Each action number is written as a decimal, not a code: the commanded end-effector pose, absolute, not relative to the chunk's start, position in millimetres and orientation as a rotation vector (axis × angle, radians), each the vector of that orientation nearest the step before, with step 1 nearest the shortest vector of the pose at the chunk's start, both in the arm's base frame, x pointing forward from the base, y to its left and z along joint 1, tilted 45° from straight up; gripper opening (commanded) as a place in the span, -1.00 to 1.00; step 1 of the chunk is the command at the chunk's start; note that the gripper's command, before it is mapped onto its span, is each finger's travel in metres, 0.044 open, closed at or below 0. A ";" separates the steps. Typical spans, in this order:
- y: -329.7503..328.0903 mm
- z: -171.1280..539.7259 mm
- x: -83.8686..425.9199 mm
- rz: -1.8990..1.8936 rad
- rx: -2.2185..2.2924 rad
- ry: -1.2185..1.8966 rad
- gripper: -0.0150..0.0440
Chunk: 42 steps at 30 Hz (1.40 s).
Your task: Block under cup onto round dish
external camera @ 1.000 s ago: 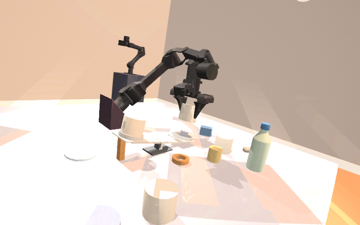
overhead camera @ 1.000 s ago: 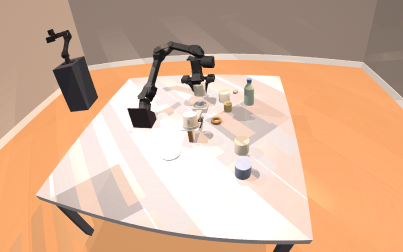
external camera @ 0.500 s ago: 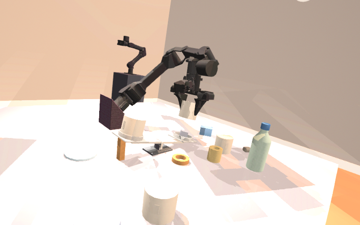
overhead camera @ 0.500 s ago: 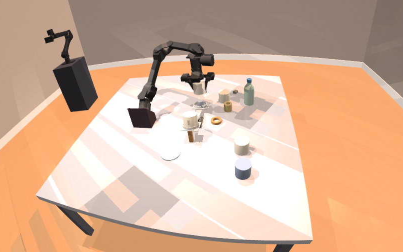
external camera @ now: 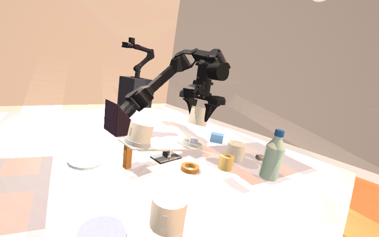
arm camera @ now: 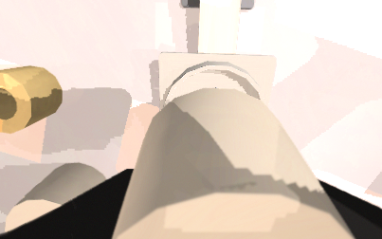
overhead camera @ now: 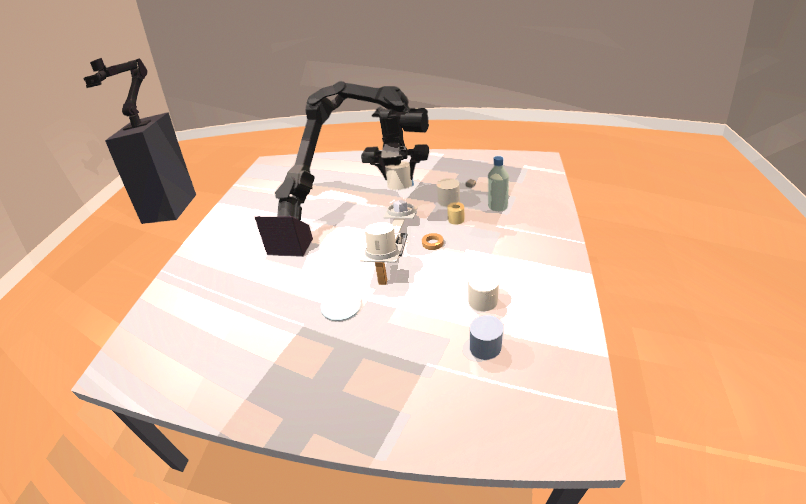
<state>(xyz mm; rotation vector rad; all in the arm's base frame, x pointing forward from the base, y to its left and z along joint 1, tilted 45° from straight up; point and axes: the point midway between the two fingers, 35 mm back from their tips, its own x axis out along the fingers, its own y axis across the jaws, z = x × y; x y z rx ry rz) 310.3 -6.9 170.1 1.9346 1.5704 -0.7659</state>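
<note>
My gripper (overhead camera: 399, 177) (external camera: 198, 116) is shut on a cream cup and holds it in the air above the far end of the balance (external camera: 156, 158). The held cup (arm camera: 215, 137) fills the middle of the wrist view. Below it, a small pale grey block (overhead camera: 400, 205) (external camera: 193, 140) sits uncovered inside the ring on that end. The other cream cup (overhead camera: 380, 239) (external camera: 140, 132) stands upright on the near end. The round white dish (overhead camera: 340, 307) (external camera: 84, 162) lies on the table in front of the balance, with nothing on it.
An orange post (overhead camera: 381, 273) (external camera: 127, 156) stands under the balance's near end. Right of the balance are an orange ring (overhead camera: 432, 246), a gold cylinder (overhead camera: 455, 214) (arm camera: 45, 95), a beige cylinder (overhead camera: 448, 192) and a green bottle (overhead camera: 497, 188). Another beige cylinder (overhead camera: 483, 295) and a blue one (overhead camera: 485, 341) stand nearer. A blue box (external camera: 217, 138) lies behind.
</note>
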 end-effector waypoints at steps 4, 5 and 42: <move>-7.6 170.1 310.6 -0.767 1.937 1.567 -0.49; -7.6 170.1 310.6 -0.767 1.937 1.567 -0.49; 43.4 182.8 289.6 -0.779 1.917 1.570 -0.49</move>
